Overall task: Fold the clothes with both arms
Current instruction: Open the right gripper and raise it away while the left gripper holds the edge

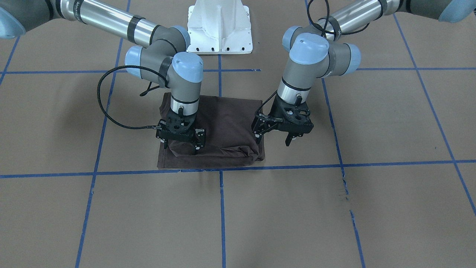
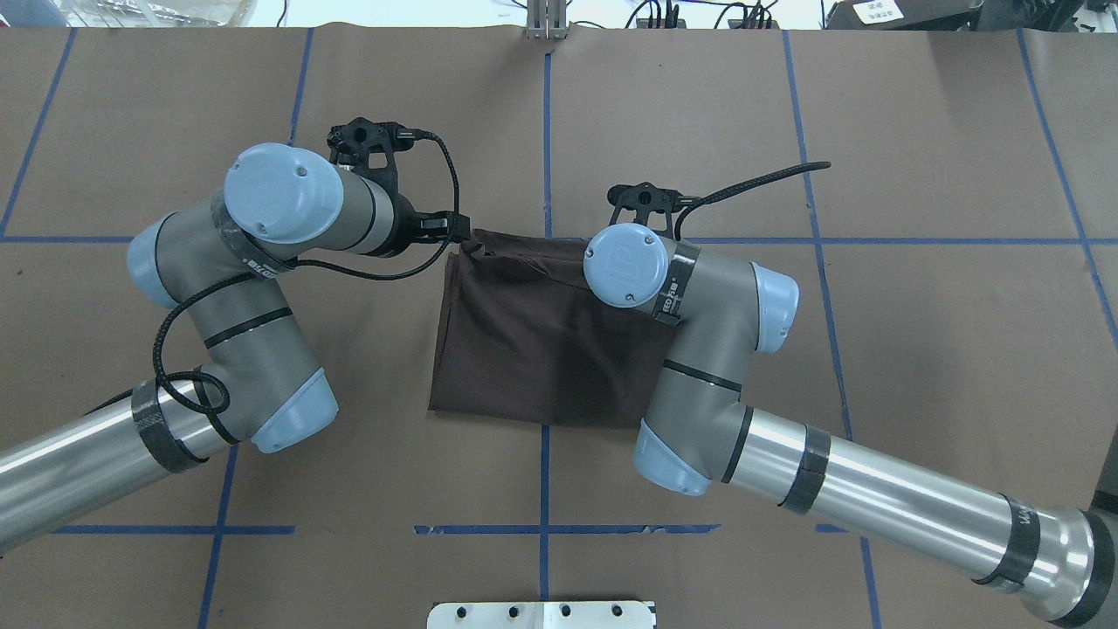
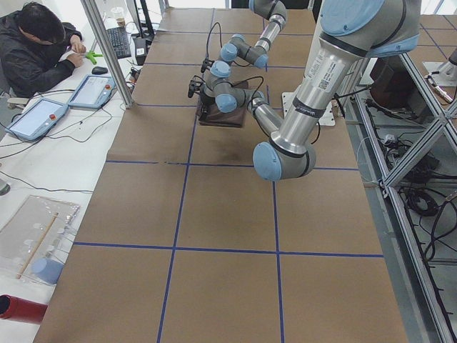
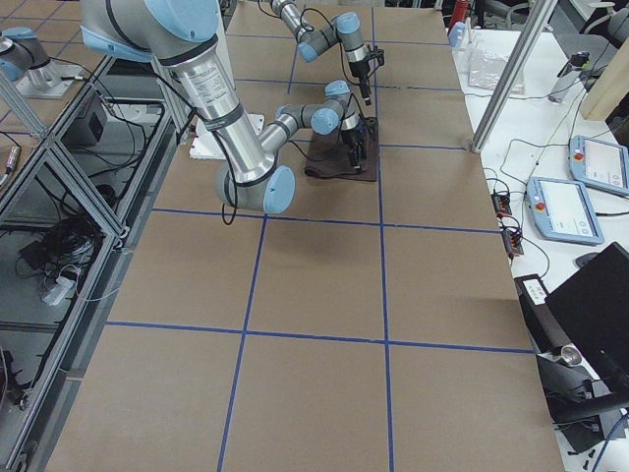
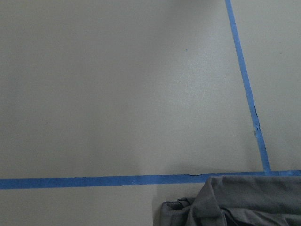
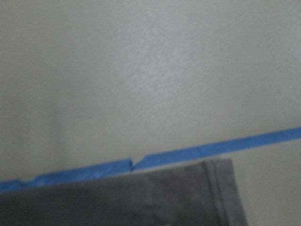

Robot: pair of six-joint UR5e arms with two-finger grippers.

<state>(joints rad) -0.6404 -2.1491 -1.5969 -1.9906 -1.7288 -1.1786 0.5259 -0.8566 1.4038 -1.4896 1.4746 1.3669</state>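
**A:** Where's the shirt (image 1: pixel 223 123)?

**B:** Mid-table, flat on the table (image 1: pixel 353 216), folded into a rough rectangle. In the front view its 6 o'clock edge runs just beside a blue tape line (image 1: pixel 297 165), and its 5 o'clock corner is rumpled.

**A:** And the right gripper (image 1: pixel 180 147)?

**B:** In that view it hangs over the shirt's 7 o'clock corner, pointing down. Its fingers are apart with a raised ridge of cloth below them, and nothing is clamped. I cannot tell whether the tips touch the cloth.

**A:** The left gripper (image 1: pixel 273 143)?

**B:** It is at the shirt's 4 o'clock edge, also pointing down, with its fingers spread. One finger (image 1: pixel 258 137) stands right at the cloth's edge and the other is over bare table.

**A:** What do the wrist cameras show?

**B:** The left wrist shows the rumpled corner at 5 o'clock of its picture, with tape just beyond. The right wrist is blurred and shows a hemmed edge along the tape.

**A:** Further out?

**B:** The white pedestal (image 1: pixel 219 29) is at the shirt's 12 o'clock in the front view. From the left end, a person (image 3: pixel 36 43) sits at a side desk at 10 o'clock, with two pendants (image 3: pixel 39 118) nearby.
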